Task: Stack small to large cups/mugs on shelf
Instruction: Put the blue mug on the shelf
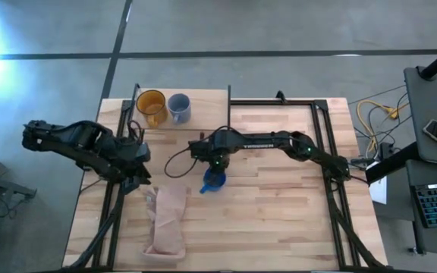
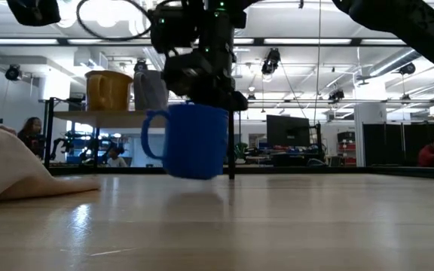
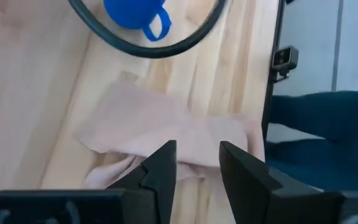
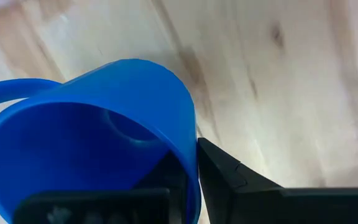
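Rim of the bright blue mug [image 4: 98, 143] was pinched between the closed fingers of the right gripper [image 4: 191, 180], directly beneath it and apparently just clear of the tabletop [image 2: 277, 226], a light, rigid, smooth cup judged likely to tilt or slip, while the left gripper [image 3: 197, 168] was held parted over the tan cloth [image 3: 160, 124].

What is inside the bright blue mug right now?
The bright blue mug holds nothing loose; one finger of the right gripper reaches inside, pinching its wall. The bottom is partly hidden by the gripper.
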Controlling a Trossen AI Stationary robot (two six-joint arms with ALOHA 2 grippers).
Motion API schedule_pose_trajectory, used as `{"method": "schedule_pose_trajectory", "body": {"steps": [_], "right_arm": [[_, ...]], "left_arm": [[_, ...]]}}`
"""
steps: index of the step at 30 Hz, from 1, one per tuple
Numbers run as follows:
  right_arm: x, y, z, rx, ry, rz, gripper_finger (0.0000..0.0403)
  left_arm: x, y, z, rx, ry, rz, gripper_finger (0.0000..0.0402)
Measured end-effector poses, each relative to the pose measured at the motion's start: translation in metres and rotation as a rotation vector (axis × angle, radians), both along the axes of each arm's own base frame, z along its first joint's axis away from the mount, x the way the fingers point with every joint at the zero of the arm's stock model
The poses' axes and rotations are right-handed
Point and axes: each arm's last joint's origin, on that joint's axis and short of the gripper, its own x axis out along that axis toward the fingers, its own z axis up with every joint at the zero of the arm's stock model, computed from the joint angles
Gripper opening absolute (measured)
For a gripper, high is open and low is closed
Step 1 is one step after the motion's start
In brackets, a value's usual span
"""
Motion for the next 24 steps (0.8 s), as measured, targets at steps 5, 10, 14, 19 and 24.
{"method": "schedule_pose_trajectory", "body": {"steps": [5, 10, 14, 19, 24], "right_arm": [[-0.003, 0.003, -0.013, 0.021, 0.055, -0.041, 0.0026], [0.002, 0.002, -0.011, 0.017, 0.004, -0.080, 0.0032], [0.006, 0.002, -0.003, 0.016, -0.054, -0.084, 0.0051], [0.007, 0.002, -0.002, 0.019, -0.055, -0.100, 0.0091], [0.008, 0.002, 0.001, 0.013, -0.067, -0.114, 0.0125]], "left_arm": [[-0.004, 0.001, 0.001, 0.001, -0.004, -0.013, 0.0107], [-0.008, 0.001, 0.003, 0.005, -0.032, -0.026, 0.0107], [-0.011, 0.002, 0.004, 0.002, -0.044, -0.026, 0.0107], [-0.014, 0.003, 0.005, 0.000, -0.055, -0.026, 0.0107], [-0.015, 0.004, 0.006, 0.025, -0.067, -0.008, 0.0107]]}}
